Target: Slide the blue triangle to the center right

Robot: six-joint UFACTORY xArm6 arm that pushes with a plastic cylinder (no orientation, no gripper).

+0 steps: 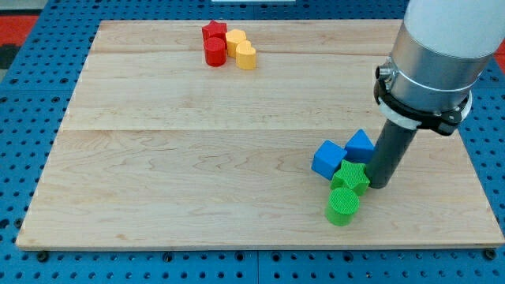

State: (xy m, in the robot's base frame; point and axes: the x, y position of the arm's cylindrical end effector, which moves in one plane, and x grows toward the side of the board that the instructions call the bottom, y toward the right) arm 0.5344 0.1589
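Camera view: no pincer on this rig, so nothing to call wide or narrow; just my tip (pixel 379 185), lower right of frame, touching or just beside the green star (pixel 351 177) on its right. Blue triangle (pixel 360 146) sits right-centre, just left of the rod w/ the blue cube (pixel 327 159) against it. Green cylinder (pixel 342 207) below. Red star (pixel 214 31), red cylinder (pixel 215 51), 2 yellow blocks (pixel 241 48) top centre of the surface (pixel 158 173).

Risk: cluster's tight, so a push prob drags the cube or star along, or the triangle pivots off the tip.

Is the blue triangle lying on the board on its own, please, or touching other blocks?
Touching others: the blue triangle abuts the blue cube and green star; my tip stands at its right.
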